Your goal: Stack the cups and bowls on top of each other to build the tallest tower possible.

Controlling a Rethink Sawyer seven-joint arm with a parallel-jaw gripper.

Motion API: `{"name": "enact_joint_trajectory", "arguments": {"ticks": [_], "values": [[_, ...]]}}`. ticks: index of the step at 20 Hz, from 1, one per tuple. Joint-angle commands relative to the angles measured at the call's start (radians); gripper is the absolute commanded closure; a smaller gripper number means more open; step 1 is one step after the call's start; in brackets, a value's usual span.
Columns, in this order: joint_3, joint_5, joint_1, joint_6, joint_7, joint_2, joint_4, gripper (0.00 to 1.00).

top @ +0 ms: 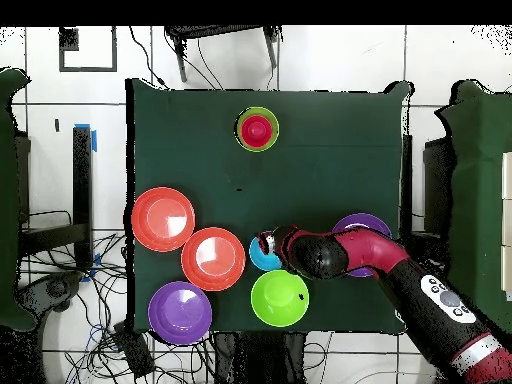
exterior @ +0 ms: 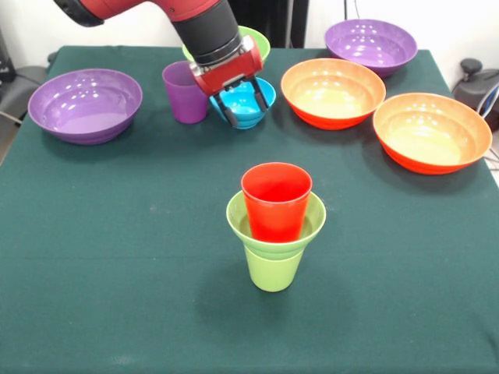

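The tower stands mid-table: a lime-green cup (exterior: 273, 269), a small lime-green bowl (exterior: 312, 222) on it, and a red cup (exterior: 275, 199) in that bowl; from above it shows as a red and green ring (top: 258, 129). The small blue bowl (exterior: 248, 115) (top: 260, 256) sits on the table apart from the tower. My gripper (exterior: 245, 104) (top: 268, 243) hangs right over it, open, with the fingers (exterior: 227, 111) spread above the bowl. The purple cup (exterior: 183, 93) stands just left of the gripper.
A medium lime-green bowl (exterior: 260, 40) (top: 280, 298) sits behind my arm. Two wide purple bowls (exterior: 86, 105) (exterior: 370, 45) and two wide orange bowls (exterior: 333, 92) (exterior: 431, 131) ring the far side of the table. The green cloth (exterior: 117, 257) covers the table.
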Motion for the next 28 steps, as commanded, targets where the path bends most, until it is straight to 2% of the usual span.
{"name": "enact_joint_trajectory", "arguments": {"ticks": [1, 8, 15, 23, 28], "values": [[0.033, -0.039, 0.015, 0.149, -0.350, 0.035, -0.089, 0.00], [0.064, -0.009, 0.032, 0.161, -0.327, 0.048, -0.105, 0.00], [0.076, -0.018, 0.064, 0.144, -0.290, 0.052, -0.127, 0.00], [0.102, -0.019, 0.049, 0.201, -0.415, 0.090, -0.226, 0.00], [0.117, 0.004, 0.058, 0.258, -0.462, 0.108, -0.276, 0.00]]}}
